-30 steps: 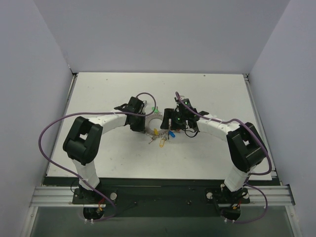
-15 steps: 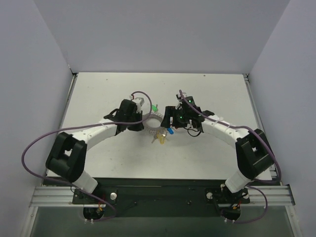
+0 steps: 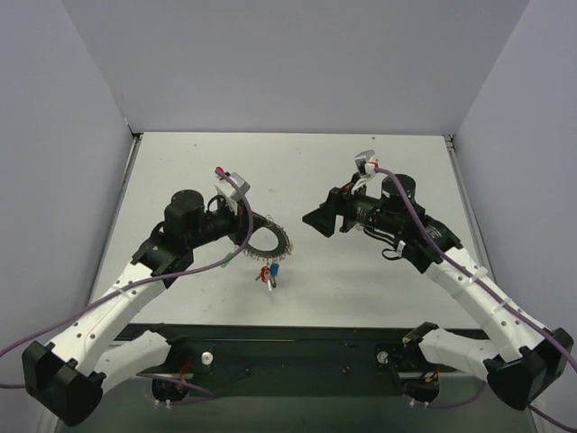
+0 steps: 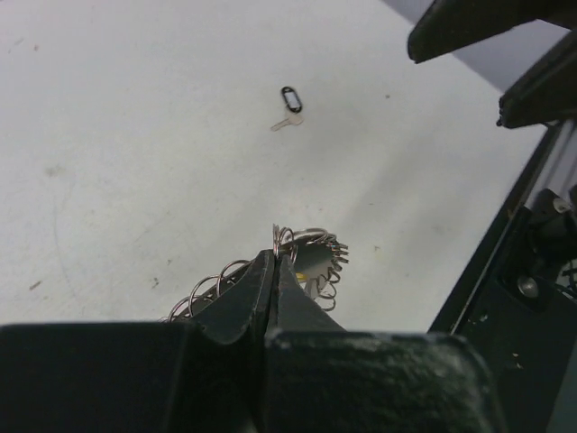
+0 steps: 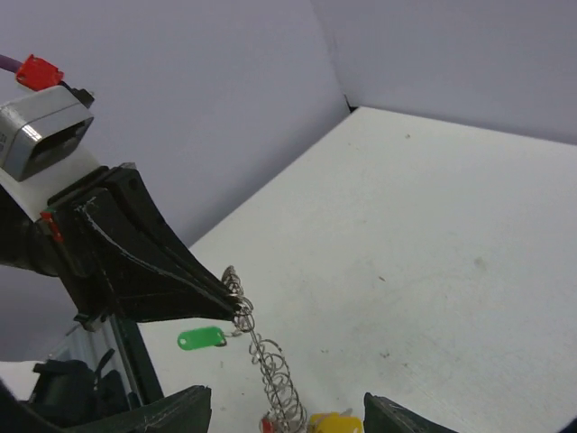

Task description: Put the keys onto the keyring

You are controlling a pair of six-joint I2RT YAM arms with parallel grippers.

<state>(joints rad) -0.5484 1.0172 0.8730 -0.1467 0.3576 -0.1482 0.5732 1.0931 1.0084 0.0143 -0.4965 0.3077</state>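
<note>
The left arm [image 3: 108, 307] and the right arm [image 3: 478, 284] wear white shells between bulky black joints. A purple cable [image 3: 394, 191] trails along each. A grey camera block [image 5: 41, 131] bears a red connector [image 5: 39, 70]. Black fingers [image 5: 153, 271] taper to wedges.

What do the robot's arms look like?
Both the left arm and right arm are white tubes with chunky black joints. The left gripper and right gripper are black and taper to points. A purple cable loops along each arm, and a small grey camera box with a red plug sits by the wrist.
</note>
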